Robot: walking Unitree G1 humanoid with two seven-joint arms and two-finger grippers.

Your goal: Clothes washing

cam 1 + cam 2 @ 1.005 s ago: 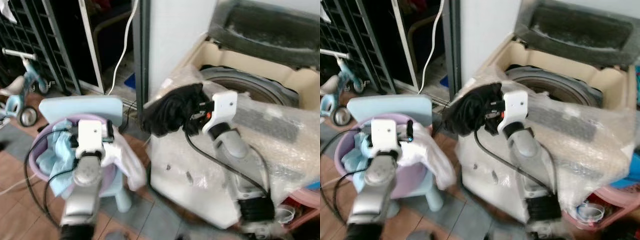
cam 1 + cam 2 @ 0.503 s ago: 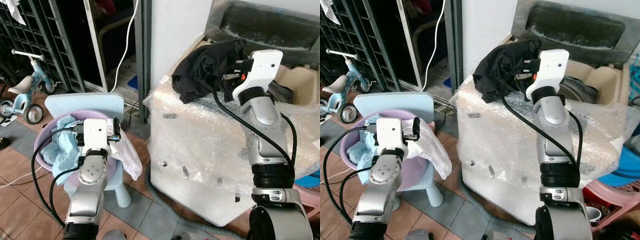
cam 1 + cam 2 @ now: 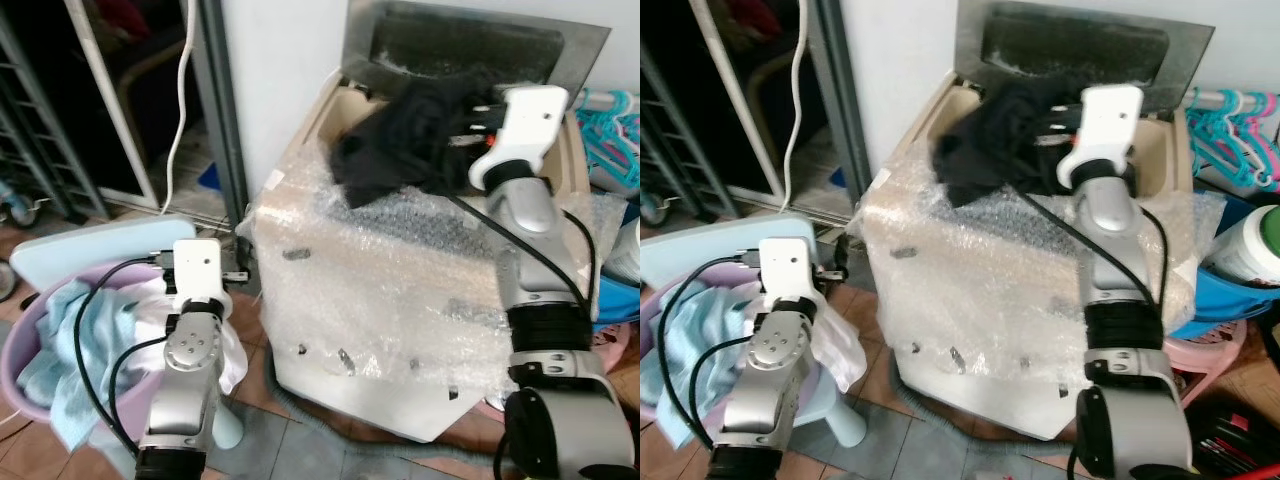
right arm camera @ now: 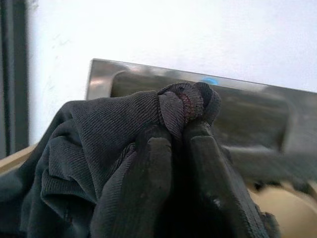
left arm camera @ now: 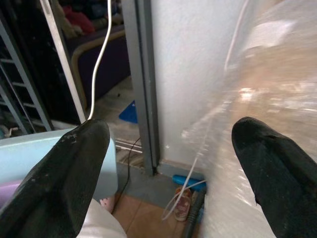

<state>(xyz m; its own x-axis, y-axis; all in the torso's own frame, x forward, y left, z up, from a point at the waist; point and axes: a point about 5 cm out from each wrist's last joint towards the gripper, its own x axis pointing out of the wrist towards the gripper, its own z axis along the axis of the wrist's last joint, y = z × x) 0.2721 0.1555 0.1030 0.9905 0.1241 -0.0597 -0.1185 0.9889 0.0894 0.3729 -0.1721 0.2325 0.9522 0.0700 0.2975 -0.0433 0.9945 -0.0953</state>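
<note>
right gripper (image 4: 171,144) pinches dark garment (image 3: 400,140), bunched, hanging downward | left gripper (image 5: 168,163) spread

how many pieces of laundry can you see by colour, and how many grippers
black garment, pinched in the right gripper above the washing machine: 1
light blue cloth in the purple basin: 1
white cloth hanging over the basin's edge: 1
grippers, counting the left gripper, fingers apart: 2
total: 3 laundry pieces, 2 grippers
</note>
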